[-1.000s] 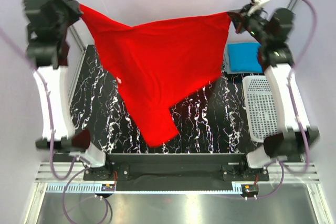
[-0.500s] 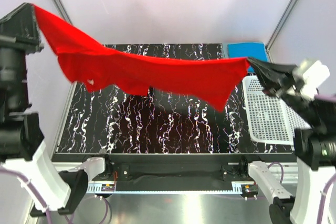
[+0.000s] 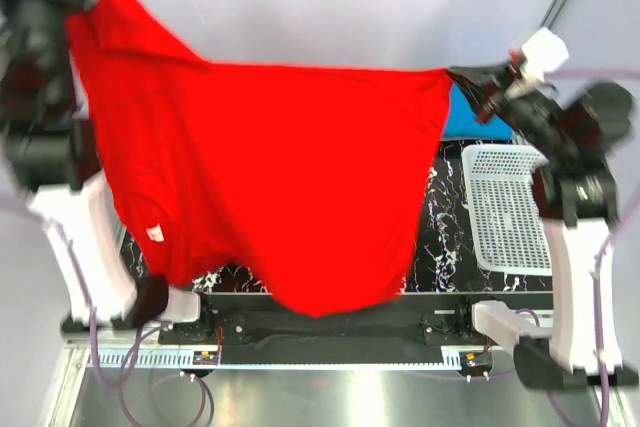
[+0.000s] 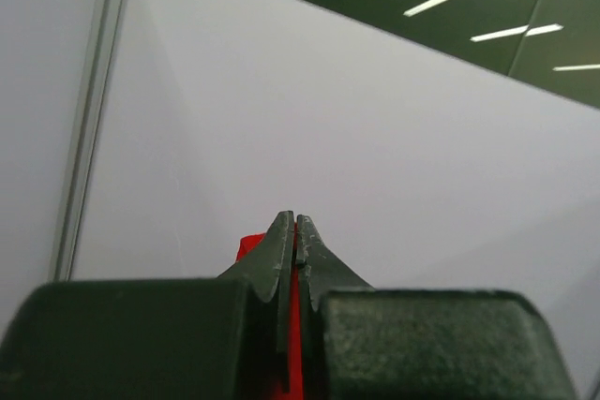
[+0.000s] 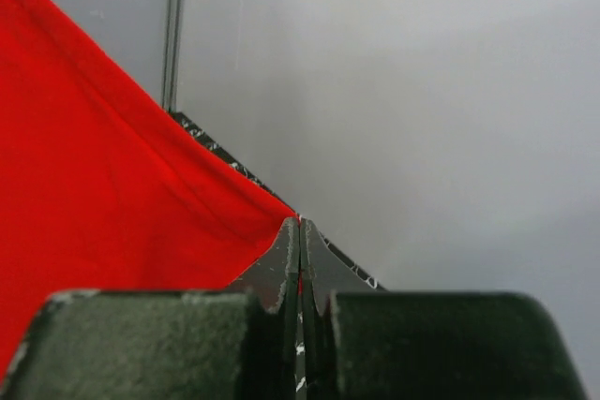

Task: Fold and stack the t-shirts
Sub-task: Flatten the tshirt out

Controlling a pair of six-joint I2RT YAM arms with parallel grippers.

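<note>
The left tool (image 4: pixel 294 222) is sitting way up at about 10 o'clock in the overhead view. Its jaws are squeezed together, and on the wrist cam a thin strip of red cloth is poking out between them, so it's pinching the red shirt (image 3: pixel 280 177).

That shirt is hanging in the air, stretched between the two arms like a big curtain. It's covering most of the middle of the overhead view and hiding a lot of the black marbled counter (image 3: pixel 440 209). Its top edge is running from 10 o'clock across to 2 o'clock, and the bottom is drooping to a rounded point near 6 o'clock, over the arm bases. A small white tag (image 3: pixel 153 233) is showing down at roughly 8 o'clock.

The right tool (image 5: pixel 299 224) is up at 2 o'clock. Its jaws are pressed tight too, nipping the shirt's right corner.

Just under that, a bit of a blue shirt (image 3: pixel 470 115) is peeking out on the counter. The white basket (image 3: pixel 505 209) is sitting at 3 o'clock, right next to the right arm.
</note>
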